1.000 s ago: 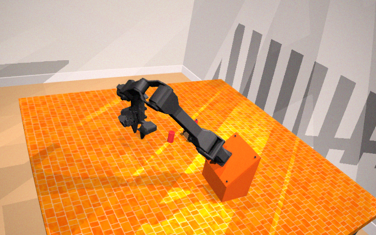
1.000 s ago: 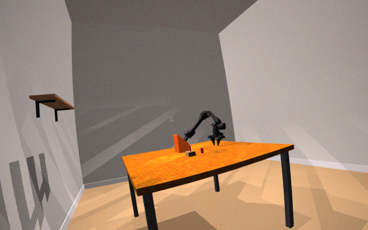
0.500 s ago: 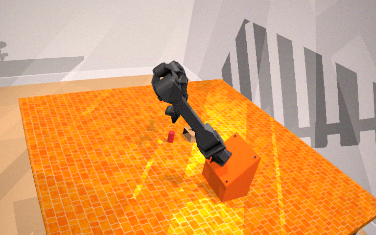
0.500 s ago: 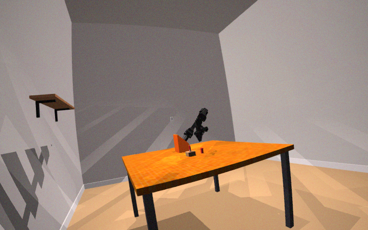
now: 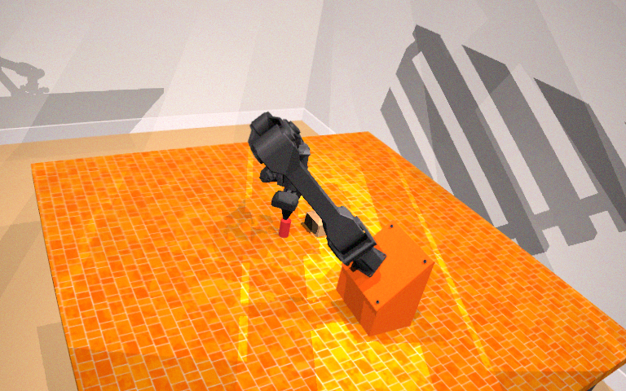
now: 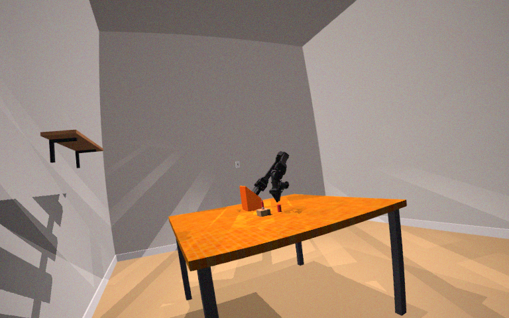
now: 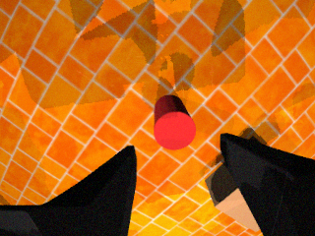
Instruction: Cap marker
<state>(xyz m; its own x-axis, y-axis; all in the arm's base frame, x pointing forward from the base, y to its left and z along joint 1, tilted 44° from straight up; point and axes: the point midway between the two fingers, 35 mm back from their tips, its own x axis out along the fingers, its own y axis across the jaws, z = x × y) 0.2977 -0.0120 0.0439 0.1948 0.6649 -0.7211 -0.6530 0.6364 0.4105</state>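
Hovering over the table (image 5: pixel 161 300), I have the arm (image 5: pixel 316 193) folded back from its orange base (image 5: pixel 394 285) with the gripper (image 5: pixel 285 214) pointing down right above the cap (image 5: pixel 284 226). The fingers stand about half open with nothing between them; in the wrist view the cap (image 7: pixel 175 125) sits upright on the tiles ahead of the gap, not yet inside it. I judge this the approach to the pick: next I need to centre the jaws on the cap, drop straight down around it and close. The holder (image 6: pixel 262 212) with the marker (image 6: pixel 262 205) stands just beside the cap, mostly hidden behind the arm from the top. The table top is orange tile streaked with light; grey walls, tan floor.
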